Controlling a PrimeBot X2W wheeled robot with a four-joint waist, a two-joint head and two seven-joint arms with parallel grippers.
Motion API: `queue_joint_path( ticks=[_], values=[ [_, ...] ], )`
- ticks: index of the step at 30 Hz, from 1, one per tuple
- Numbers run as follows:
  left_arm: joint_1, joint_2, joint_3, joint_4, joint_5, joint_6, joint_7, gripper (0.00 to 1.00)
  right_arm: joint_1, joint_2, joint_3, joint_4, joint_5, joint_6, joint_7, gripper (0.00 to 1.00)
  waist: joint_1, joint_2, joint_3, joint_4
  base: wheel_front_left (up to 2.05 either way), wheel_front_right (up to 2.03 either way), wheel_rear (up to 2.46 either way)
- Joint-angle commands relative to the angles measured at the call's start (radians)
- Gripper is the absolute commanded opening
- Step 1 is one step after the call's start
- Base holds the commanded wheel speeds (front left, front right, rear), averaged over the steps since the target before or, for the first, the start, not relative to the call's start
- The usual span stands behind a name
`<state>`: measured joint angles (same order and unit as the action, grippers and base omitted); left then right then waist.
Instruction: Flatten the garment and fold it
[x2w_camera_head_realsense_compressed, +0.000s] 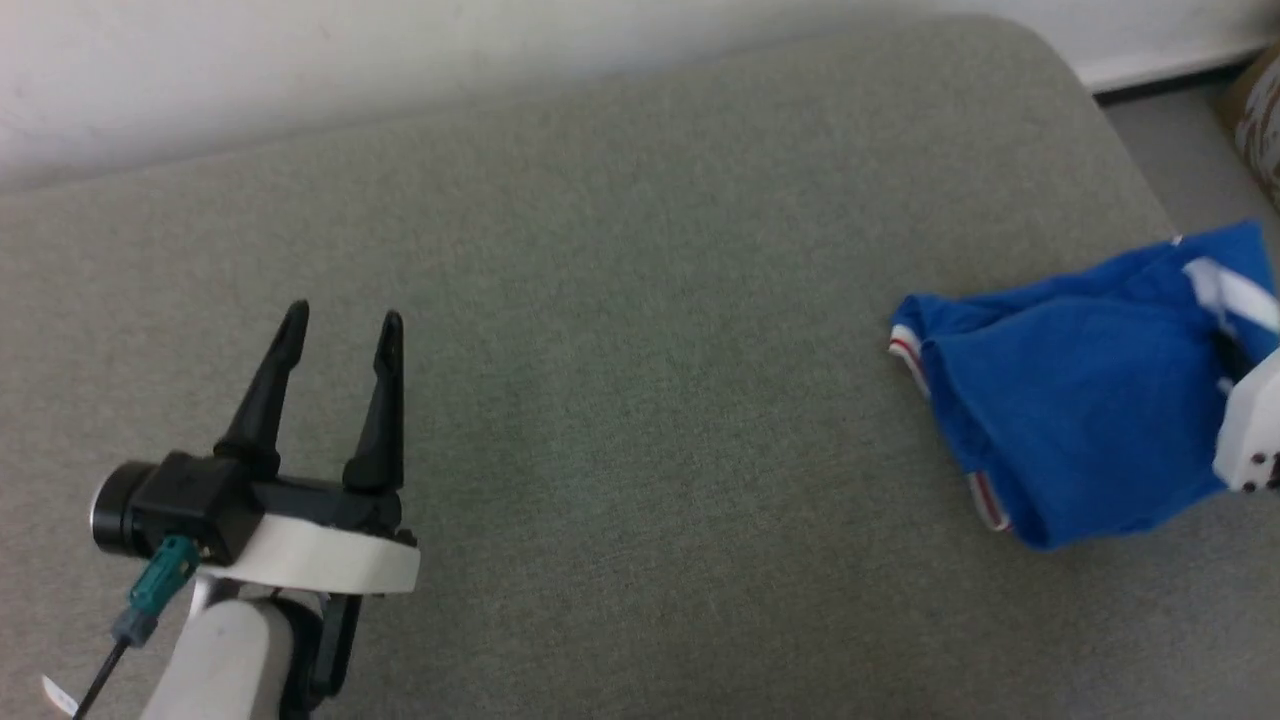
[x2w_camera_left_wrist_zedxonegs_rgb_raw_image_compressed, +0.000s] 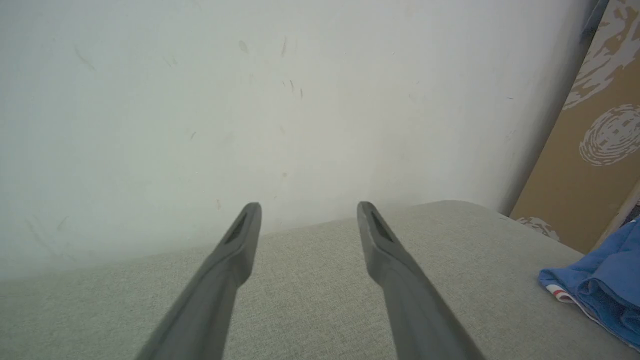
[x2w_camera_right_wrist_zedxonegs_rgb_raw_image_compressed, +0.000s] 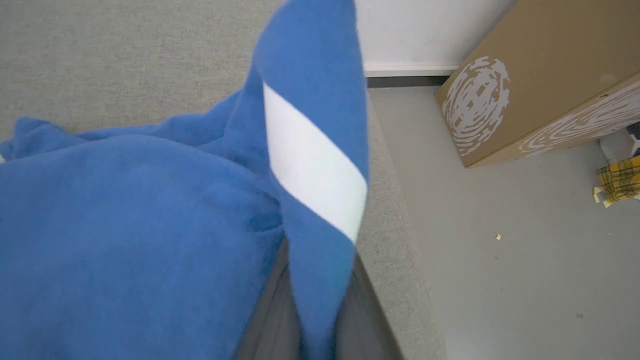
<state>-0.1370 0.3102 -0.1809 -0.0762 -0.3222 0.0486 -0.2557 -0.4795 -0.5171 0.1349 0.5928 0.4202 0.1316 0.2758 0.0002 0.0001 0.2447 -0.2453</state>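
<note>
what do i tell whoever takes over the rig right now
Left gripper: open, empty, over the grey cushion, well apart from the garment.
Right gripper: shut on a fold of the garment.
Where: garment in a loose, layered bundle at the cushion's right end, near its edge.
Done: one grip taken; nothing flattened or folded.
Left: spread it flat on the cushion, then fold.

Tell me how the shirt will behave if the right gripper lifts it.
Probably floppy: the shirt lies in soft, layered folds and drapes over the right gripper, shut on a fold. Likely light: one pinch holds a flap upright. On the rough grey cushion it would probably drag and crumple rather than slide flat.
</note>
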Motion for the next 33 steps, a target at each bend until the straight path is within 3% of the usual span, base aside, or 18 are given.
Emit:
queue_joint_path(
  ticks=[1, 4, 6, 7, 8, 15, 21, 26, 33],
  values=[
    [-0.031, 0.013, -0.001, -0.004, 0.009, -0.011, -0.001, 1.00, -0.047, 0.003, -0.024, 0.026, -0.018, -0.001, -0.071, 0.00, -0.0002, -0.0001, 0.160, -0.010, 0.00, 0.00, 0.00],
    [-0.055, 0.022, 0.001, -0.001, 0.013, -0.014, 0.000, 1.00, -0.087, 0.021, -0.064, 0.095, -0.032, -0.001, -0.152, 0.00, -0.0002, -0.0001, 0.187, 0.007, 0.00, 0.00, 0.00],
    [-0.064, 0.023, 0.003, 0.003, 0.014, -0.014, -0.001, 1.00, -0.105, 0.031, -0.087, 0.149, -0.056, -0.001, -0.197, 0.42, -0.0002, -0.0001, 0.195, 0.018, 0.00, 0.00, 0.00],
    [-0.067, 0.023, 0.004, 0.006, 0.013, -0.014, -0.001, 1.00, -0.112, 0.033, -0.097, 0.176, -0.073, -0.001, -0.219, 0.96, -0.0002, -0.0001, 0.196, 0.023, 0.00, 0.00, 0.00],
    [-0.068, 0.022, 0.005, 0.010, 0.013, -0.014, -0.002, 1.00, -0.118, 0.035, -0.113, 0.206, -0.093, -0.001, -0.242, 1.00, -0.0002, -0.0001, 0.193, 0.028, 0.00, 0.00, 0.00],
    [-0.043, 0.001, 0.015, 0.041, 0.005, -0.008, -0.005, 1.00, -0.112, 0.026, -0.272, 0.363, -0.294, -0.001, -0.417, 1.00, -0.0002, -0.0001, 0.126, 0.046, 0.00, 0.00, 0.00],
    [0.015, -0.026, 0.031, 0.074, -0.002, 0.007, -0.006, 1.00, -0.033, 0.045, -0.366, 0.379, -0.400, -0.001, -0.493, 1.00, -0.0002, -0.0001, 0.015, 0.060, 0.00, 0.00, 0.00],
    [0.092, -0.053, 0.053, 0.091, -0.005, 0.019, -0.006, 1.00, 0.104, 0.125, -0.409, 0.269, -0.423, -0.001, -0.522, 1.00, -0.0002, -0.0001, -0.096, 0.083, 0.00, 0.00, 0.00],
    [0.163, -0.057, 0.093, 0.101, 0.007, 0.025, -0.006, 1.00, 0.264, 0.303, -0.377, -0.019, -0.346, -0.001, -0.507, 1.00, -0.0002, -0.0001, -0.181, 0.126, 0.00, 0.00, 0.00]
  ],
)
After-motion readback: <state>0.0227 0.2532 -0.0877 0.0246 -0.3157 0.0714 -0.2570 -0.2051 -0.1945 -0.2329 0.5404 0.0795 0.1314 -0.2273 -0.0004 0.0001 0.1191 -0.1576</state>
